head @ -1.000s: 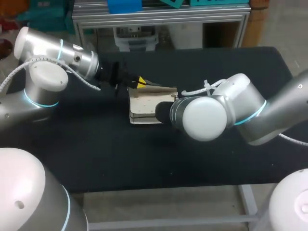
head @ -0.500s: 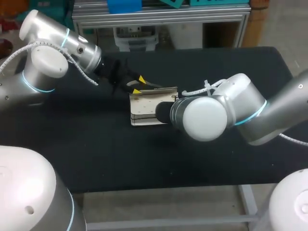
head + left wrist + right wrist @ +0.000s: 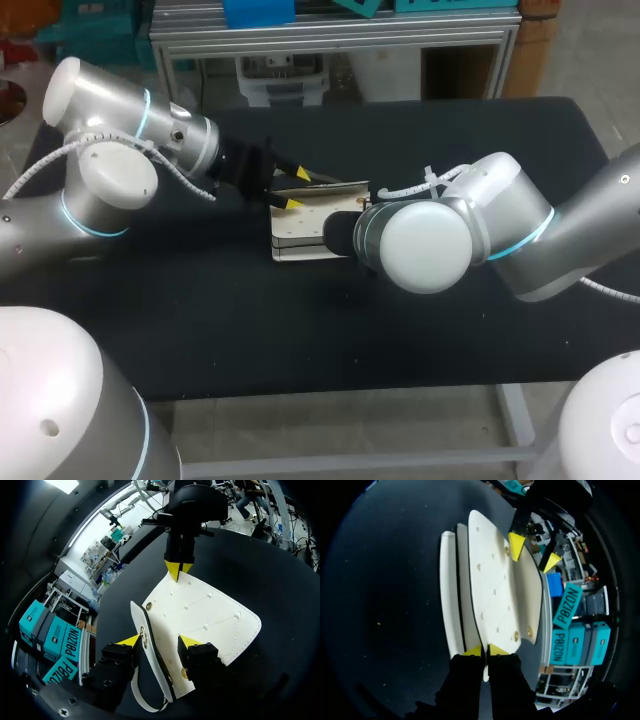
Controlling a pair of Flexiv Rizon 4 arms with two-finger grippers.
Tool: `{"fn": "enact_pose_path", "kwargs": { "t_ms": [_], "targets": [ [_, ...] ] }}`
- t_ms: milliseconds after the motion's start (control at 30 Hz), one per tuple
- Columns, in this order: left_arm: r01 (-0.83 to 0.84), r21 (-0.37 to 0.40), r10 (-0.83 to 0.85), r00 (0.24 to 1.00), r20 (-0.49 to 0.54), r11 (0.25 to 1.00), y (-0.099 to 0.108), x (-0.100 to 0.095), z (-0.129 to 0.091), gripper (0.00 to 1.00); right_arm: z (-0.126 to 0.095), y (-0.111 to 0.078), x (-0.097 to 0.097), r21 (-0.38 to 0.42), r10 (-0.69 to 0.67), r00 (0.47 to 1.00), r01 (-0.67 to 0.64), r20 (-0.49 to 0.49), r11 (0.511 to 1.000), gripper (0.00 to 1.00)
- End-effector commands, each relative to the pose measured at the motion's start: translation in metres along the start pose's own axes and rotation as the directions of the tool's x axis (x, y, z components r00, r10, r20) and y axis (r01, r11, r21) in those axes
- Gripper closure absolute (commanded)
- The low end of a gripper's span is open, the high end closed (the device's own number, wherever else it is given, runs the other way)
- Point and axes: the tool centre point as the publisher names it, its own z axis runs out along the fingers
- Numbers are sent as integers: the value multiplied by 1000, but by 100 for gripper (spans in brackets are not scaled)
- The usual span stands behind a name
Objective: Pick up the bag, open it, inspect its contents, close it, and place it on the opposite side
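Note:
A white studded bag (image 3: pixel 300 228) lies flat on the black table (image 3: pixel 200 320). In the left wrist view its flap (image 3: pixel 205 612) is raised a little, showing a dark slit along the edge. My left gripper (image 3: pixel 160 641) is open, one finger on each side of the bag's near edge. In the head view my left gripper (image 3: pixel 297 189) sits at the bag's back left corner. My right gripper (image 3: pixel 485 651) is shut on the flap's opposite edge, and my left gripper (image 3: pixel 533 554) shows past the bag (image 3: pixel 495 590). My right gripper (image 3: pixel 177 569) pinches the far rim. In the head view my right arm hides it.
A thin white strap (image 3: pixel 142 702) loops from the bag beneath my left gripper. My right arm's large elbow (image 3: pixel 430 240) hangs over the table just right of the bag.
My left gripper has opened; its yellow tips were together at the bag's back edge and now stand apart. The left arm shifted slightly. The right arm and the bag have kept still.

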Motion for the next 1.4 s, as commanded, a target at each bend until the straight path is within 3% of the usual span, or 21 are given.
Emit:
{"fn": "enact_pose_path", "kwargs": {
  "t_ms": [33, 600, 800, 1000, 1400],
  "targets": [
    [5, -9, -5, 1000, 18, 1000, 6, -2, 15, 53, 1, -3, 4, -14, 1, 1000, 0, 17, 1000, 100],
    [96, -56, -97, 995, -8, 994, 26, -21, 28, 59, 1, -3, 4, -14, 1, 1000, 0, 17, 1000, 100],
    [131, -44, -132, 991, -22, 990, 34, -26, 28, 73, 1, -3, 4, -14, 1, 1000, 0, 17, 1000, 100],
    [143, -43, -144, 988, -46, 989, 35, -27, 29, 100, 1, -3, 4, -14, 1, 1000, 0, 17, 1000, 100],
    [194, -41, -197, 976, -88, 980, 29, -25, 28, 100, 1, -3, 4, -14, 1, 1000, 0, 17, 1000, 100]
  ]
}}
